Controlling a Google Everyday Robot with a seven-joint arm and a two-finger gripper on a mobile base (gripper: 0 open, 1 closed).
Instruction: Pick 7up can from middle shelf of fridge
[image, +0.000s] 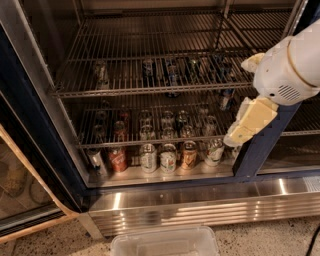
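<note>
The fridge (165, 200) stands open, with a dark blue frame and a ribbed steel base panel. The wide upper wire rack has a row of cans beneath it, seen through its rods. A pale silvery can at its left end (100, 74) looks like the 7up can; its markings are too faint to read. Darker blue cans (172, 75) stand to its right. My gripper (248, 124), cream-coloured on a white arm, hangs at the right in front of the fridge, level with the lower rack. It is well to the right of the pale can and holds nothing.
A lower wire rack (150, 142) spans the fridge, with several cans on the floor beneath it, including a red one (118, 159). A dark blue upright post (255, 155) stands just behind my gripper. A clear plastic bin (165, 242) sits on the floor in front. The open door's frame (30, 125) lies at the left.
</note>
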